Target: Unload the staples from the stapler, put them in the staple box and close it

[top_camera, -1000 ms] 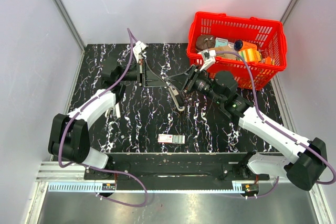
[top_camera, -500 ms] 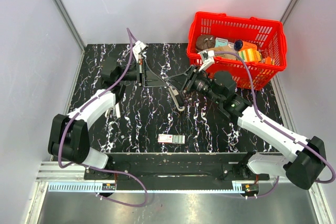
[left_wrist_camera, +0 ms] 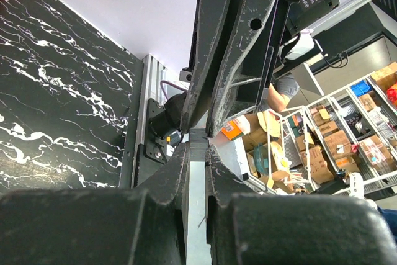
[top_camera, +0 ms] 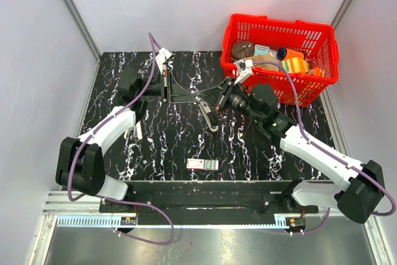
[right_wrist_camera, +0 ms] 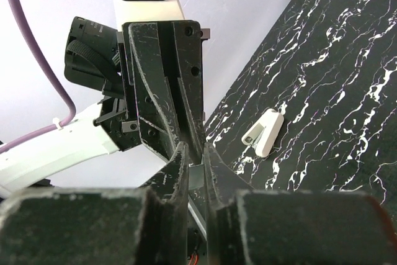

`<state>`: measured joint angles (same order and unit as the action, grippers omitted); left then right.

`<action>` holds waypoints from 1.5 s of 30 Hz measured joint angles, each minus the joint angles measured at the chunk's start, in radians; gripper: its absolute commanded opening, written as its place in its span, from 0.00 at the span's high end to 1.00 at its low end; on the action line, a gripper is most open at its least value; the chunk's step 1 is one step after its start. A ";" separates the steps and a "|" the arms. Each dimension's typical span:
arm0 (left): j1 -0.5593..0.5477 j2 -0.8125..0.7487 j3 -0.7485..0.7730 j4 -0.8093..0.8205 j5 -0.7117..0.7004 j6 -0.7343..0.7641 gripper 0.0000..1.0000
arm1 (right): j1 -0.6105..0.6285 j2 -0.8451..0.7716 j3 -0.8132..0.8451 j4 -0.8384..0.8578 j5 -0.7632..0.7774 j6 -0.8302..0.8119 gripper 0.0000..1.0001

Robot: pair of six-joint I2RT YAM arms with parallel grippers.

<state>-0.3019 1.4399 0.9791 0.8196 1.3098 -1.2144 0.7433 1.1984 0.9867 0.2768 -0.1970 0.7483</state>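
Note:
A second, white stapler (top_camera: 209, 116) lies on the black marbled table, at the left by the left arm; it also shows in the right wrist view. The long pale-grey stapler is pinched between the tips of my left gripper (left_wrist_camera: 198, 151), which is shut on it. My right gripper (right_wrist_camera: 197, 153) meets it head-on from the right and is closed at the same stapler (right_wrist_camera: 196, 177). From above, the left gripper (top_camera: 196, 97) and right gripper (top_camera: 206, 102) are tip to tip above the table.
A red basket (top_camera: 322, 82) filled with mixed items stands at the back right, close behind the right arm. A small labelled box (top_camera: 203, 164) lies near the table's front edge. A metal rail borders the table's left side.
The right gripper has slid a little to the left toward the left gripper and narrowed its jaws at the stapler. The left arm and the stapler have stayed put.

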 measured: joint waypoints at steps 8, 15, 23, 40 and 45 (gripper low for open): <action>0.000 -0.014 0.000 -0.074 -0.004 0.059 0.64 | 0.000 0.013 0.000 0.006 -0.005 0.007 0.94; 0.000 -0.014 0.000 -0.119 -0.013 0.085 0.85 | 0.000 0.013 -0.005 0.006 -0.004 0.009 0.85; 0.002 -0.031 0.016 -0.315 -0.042 0.248 0.91 | 0.000 0.003 -0.010 -0.020 0.026 -0.002 0.68; -0.173 0.221 0.204 -1.323 -0.723 1.478 0.54 | 0.000 -0.187 -0.153 -0.350 0.274 -0.119 0.56; -0.253 0.304 0.208 -1.374 -0.830 1.646 0.47 | 0.000 -0.192 -0.185 -0.424 0.314 -0.140 0.54</action>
<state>-0.5552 1.7435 1.1866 -0.5545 0.4793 0.4313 0.7433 1.0061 0.8017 -0.1474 0.1165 0.6086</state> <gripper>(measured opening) 0.508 0.444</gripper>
